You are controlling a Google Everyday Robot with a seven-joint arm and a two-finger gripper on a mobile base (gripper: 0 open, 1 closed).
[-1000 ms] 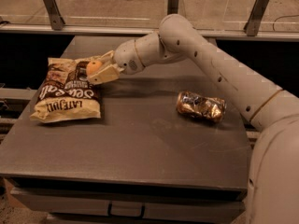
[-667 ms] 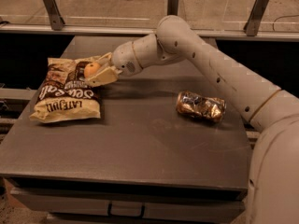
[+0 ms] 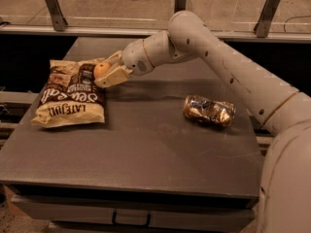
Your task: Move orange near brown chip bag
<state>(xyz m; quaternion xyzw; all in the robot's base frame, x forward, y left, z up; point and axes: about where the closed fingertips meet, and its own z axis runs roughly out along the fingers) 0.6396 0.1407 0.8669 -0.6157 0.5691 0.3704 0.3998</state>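
so the claw [image 3: 109,72] is letting go of the orange [image 3: 101,70] at 1 o'clock of the brown chip bag [image 3: 68,97]; I'm guessing moving away is coming next.

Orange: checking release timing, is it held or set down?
Being released. The orange sits between the fingers of the end effector, over the brown chip bag; contact with it cannot tell.

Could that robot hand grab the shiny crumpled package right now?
Probably not yet: the gripper is letting go of the orange by the brown chip bag, though nothing lies between it and the package.
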